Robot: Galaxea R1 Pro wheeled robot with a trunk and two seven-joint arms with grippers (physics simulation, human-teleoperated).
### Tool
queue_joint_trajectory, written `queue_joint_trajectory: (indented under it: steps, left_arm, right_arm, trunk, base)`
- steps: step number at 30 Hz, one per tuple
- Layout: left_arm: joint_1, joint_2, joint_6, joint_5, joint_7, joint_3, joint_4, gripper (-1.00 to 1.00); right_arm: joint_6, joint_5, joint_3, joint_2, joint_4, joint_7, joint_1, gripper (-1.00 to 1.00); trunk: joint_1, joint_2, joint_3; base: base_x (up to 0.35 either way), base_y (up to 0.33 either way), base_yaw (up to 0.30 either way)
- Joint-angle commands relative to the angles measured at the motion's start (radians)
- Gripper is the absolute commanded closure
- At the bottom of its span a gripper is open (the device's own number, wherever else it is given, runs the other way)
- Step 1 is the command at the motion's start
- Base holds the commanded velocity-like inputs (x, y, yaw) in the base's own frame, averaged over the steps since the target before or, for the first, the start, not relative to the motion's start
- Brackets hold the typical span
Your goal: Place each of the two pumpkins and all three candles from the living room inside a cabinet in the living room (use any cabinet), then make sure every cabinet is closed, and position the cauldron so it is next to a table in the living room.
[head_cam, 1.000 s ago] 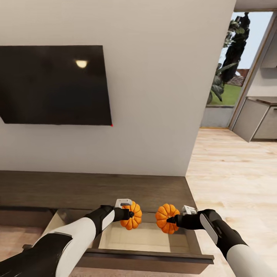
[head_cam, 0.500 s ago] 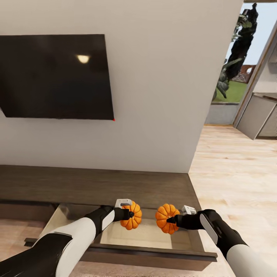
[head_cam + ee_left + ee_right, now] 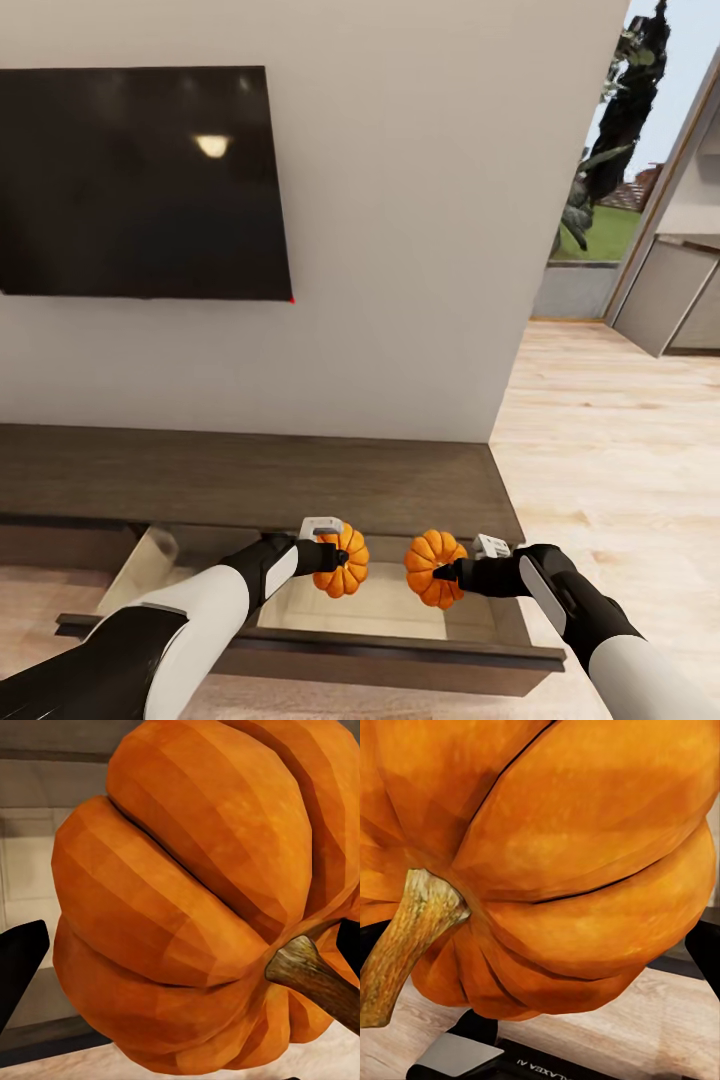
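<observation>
Left gripper [image 3: 340, 558] clenched on left pumpkin [image 3: 343, 560], right gripper [image 3: 445, 572] on right pumpkin [image 3: 433, 567], above open cabinet [image 3: 250, 485] drawer [image 3: 370, 610] at 6 o'clock.

The left pumpkin [image 3: 195, 907] runs past the left wrist view's edges and hides most of the drawer [image 3: 380, 610] behind it; the right pumpkin [image 3: 562, 862] does the same in the right wrist view. From the head, the left arm crosses the drawer's front, and the TV [image 3: 140, 180] is cut off at the left edge
</observation>
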State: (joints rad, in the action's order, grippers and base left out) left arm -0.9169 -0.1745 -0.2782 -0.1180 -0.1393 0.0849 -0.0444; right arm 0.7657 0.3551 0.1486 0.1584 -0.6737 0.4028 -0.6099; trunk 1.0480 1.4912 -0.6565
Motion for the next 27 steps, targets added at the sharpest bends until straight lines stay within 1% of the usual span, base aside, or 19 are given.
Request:
queue_joint_trajectory:
  steps: [1, 5, 18, 27]
  left_arm:
    - [0.0, 0.0, -0.006, -0.011, 0.0, 0.008, -0.002, 1.0]
    - [0.0, 0.0, -0.006, -0.011, 0.0, 0.007, -0.002, 1.0]
    - [0.0, 0.0, -0.006, -0.011, 0.0, 0.007, -0.002, 1.0]
    - [0.0, 0.0, -0.006, -0.011, 0.0, 0.007, -0.002, 1.0]
  right_arm:
    - [0.003, 0.001, 0.003, 0.001, -0.001, -0.001, -0.001, 1.0]
    - [0.003, 0.001, 0.003, 0.001, -0.001, -0.001, -0.001, 1.0]
    - [0.003, 0.001, 0.003, 0.001, -0.001, -0.001, -0.001, 1.0]
    - [0.003, 0.001, 0.003, 0.001, -0.001, -0.001, -0.001, 1.0]
  trunk:
    - [0.004, 0.008, -0.004]
    - [0.019, 0.036, -0.018]
    - [0.069, 0.127, -0.077]
    - [0.104, 0.19, -0.117]
  base:
    - [0.0, 0.0, 0.0]
    - [0.0, 0.0, 0.026]
    - [0.0, 0.0, 0.096]
    - [0.0, 0.0, -0.013]
